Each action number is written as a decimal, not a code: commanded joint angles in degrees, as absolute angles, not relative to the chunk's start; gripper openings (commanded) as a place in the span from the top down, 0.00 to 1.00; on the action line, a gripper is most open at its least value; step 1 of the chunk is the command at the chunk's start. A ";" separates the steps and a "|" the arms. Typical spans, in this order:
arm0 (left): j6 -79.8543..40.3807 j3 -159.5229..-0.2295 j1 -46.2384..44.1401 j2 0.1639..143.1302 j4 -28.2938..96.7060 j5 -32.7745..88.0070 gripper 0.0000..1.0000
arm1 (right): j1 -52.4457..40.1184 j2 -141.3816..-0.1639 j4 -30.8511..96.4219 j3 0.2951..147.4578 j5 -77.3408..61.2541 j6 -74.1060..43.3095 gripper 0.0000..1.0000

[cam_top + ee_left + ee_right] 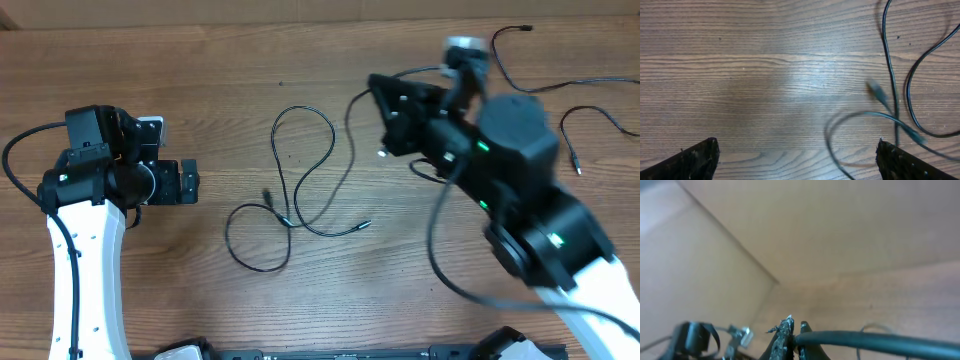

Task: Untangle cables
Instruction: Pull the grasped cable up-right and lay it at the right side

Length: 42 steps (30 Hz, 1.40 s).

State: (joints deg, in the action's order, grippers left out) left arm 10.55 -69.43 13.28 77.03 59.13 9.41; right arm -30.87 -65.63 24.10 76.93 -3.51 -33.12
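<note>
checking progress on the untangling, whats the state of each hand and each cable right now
left hand: open, holding nothing
right hand: shut on a cable
held cable: pinched partway along, the rest trailing toward the middle loops
middle cables: slack loops, crossing each other
far cable: lying apart from the others, slack
right-side cable: lying apart, slack

Looped cables beside spread pincer
</note>
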 commanded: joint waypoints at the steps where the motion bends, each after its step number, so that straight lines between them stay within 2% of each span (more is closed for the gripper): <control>1: 11.35 -70.35 13.85 76.60 59.11 9.47 0.00 | -30.98 -59.66 23.88 78.63 4.91 -32.53 0.96; 12: 11.35 -70.35 13.85 76.60 59.13 9.50 0.00 | -30.98 -48.75 23.38 78.85 7.70 -32.88 0.96; 23: 11.35 -70.35 13.85 76.60 59.13 9.50 0.00 | -30.98 -49.56 36.99 78.85 14.39 -29.74 0.96; 29: 11.35 -70.35 13.85 76.60 59.11 9.50 0.00 | -30.98 -49.52 37.89 78.85 26.26 -29.50 0.96; 37: 11.35 -70.35 13.85 76.60 59.11 9.50 0.00 | -30.98 -50.06 40.66 78.76 53.43 -29.47 0.96; 42: 11.35 -70.35 13.85 76.60 59.11 9.50 0.00 | -30.83 -51.90 43.55 78.72 64.36 -29.50 0.96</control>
